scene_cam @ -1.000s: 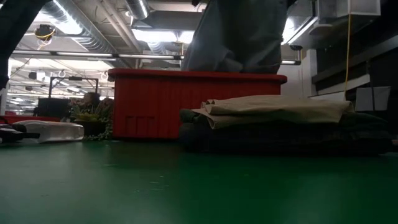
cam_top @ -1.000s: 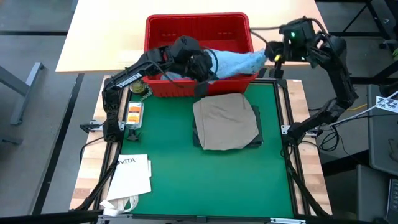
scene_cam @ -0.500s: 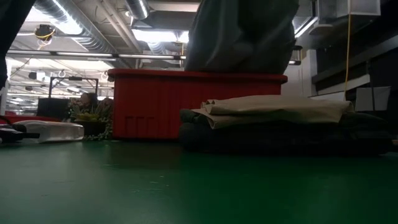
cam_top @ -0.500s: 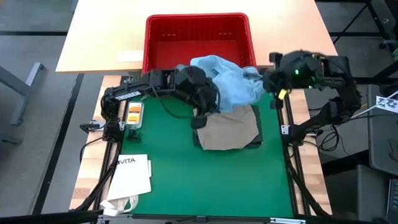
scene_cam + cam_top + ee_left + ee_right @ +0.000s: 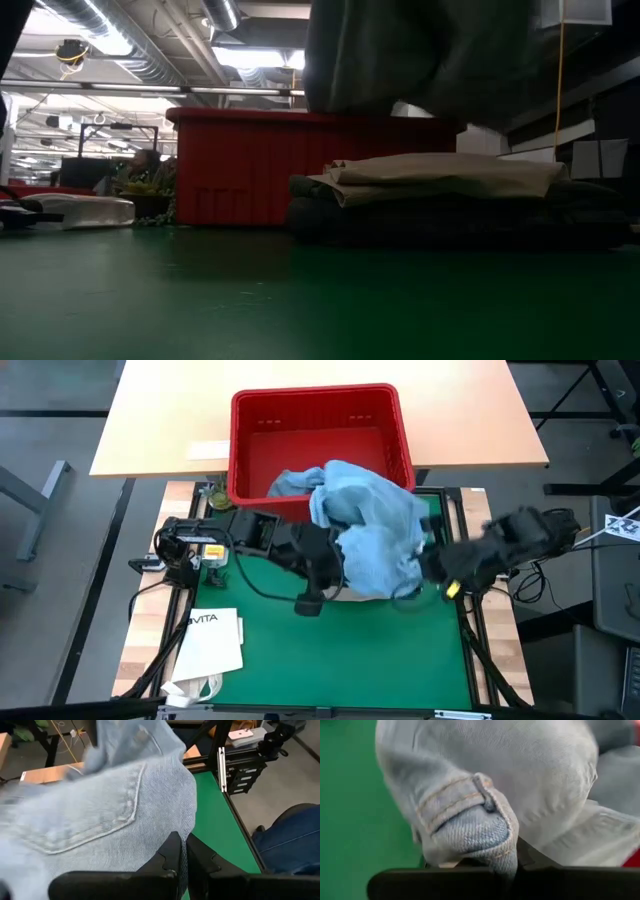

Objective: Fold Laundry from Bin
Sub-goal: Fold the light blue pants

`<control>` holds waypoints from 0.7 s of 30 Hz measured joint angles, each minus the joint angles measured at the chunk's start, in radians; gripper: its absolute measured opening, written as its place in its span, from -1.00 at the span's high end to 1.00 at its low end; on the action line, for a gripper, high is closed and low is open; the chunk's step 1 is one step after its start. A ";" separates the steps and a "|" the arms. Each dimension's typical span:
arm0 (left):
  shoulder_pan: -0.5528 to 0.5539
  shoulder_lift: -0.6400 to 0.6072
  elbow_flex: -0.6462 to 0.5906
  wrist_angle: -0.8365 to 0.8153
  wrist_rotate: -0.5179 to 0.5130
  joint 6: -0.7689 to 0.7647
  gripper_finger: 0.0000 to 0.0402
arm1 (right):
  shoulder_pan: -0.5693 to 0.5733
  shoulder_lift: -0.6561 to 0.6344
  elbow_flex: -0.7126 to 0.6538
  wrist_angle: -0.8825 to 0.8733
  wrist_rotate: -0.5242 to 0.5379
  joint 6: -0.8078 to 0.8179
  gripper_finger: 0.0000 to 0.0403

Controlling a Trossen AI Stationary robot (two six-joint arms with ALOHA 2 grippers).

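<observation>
Left gripper (image 5: 335, 565) and right gripper (image 5: 428, 567) both clamped on light blue denim jeans (image 5: 370, 535), arms stretched high over green mat (image 5: 330, 650) (red bin (image 5: 250, 430) behind)

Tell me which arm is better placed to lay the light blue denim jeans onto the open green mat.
Probably left: its claw, shut on the light blue denim jeans, is nearer the bare green mat; the right claw grips at the mat's edge.

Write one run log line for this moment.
left gripper: shut on jeans | right gripper: shut on jeans | jeans: lifted, partly out of bin
</observation>
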 joint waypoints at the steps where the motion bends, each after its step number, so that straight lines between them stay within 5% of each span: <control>1: -0.011 0.000 0.000 0.000 -0.010 0.000 0.97 | 0.028 -0.008 -0.039 0.001 0.019 0.025 0.98; 10: -0.058 0.010 0.000 0.000 -0.089 0.008 0.97 | 0.191 -0.025 -0.263 0.001 0.088 0.223 0.96; 21: -0.056 0.059 -0.001 0.030 -0.063 -0.081 0.96 | 0.315 -0.025 -0.431 0.000 0.093 0.408 0.96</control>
